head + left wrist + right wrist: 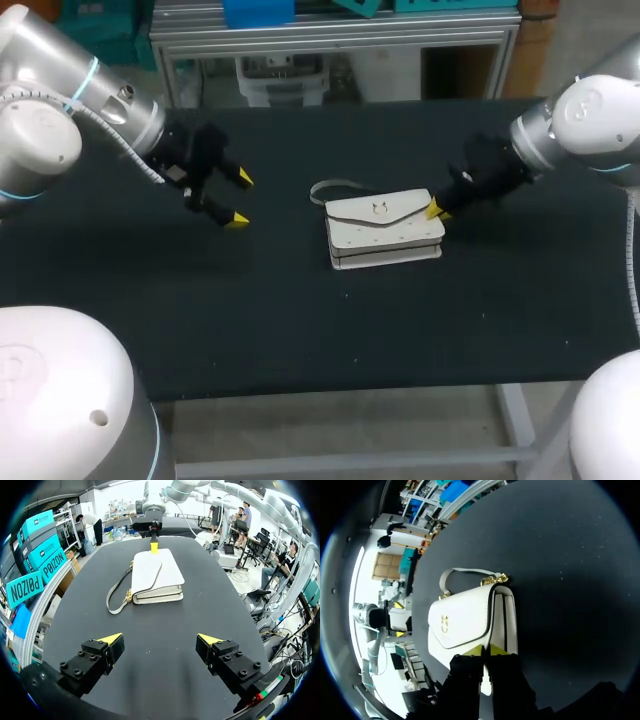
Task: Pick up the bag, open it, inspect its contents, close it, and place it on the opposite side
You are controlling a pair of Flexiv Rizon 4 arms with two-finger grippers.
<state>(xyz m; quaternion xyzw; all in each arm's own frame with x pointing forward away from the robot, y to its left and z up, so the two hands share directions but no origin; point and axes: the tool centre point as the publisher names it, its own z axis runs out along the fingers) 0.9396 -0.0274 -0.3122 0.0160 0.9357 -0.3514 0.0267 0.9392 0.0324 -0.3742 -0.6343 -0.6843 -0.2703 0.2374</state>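
Head view: one white handbag [385,232] on desk [300,320]; two hands, left hand [241,199] spread wide, right hand [436,210] closed, touching handbag's end.

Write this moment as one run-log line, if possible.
bag: lying on table, flap closed | left gripper: open, empty, apart from bag | right gripper: at bag's end
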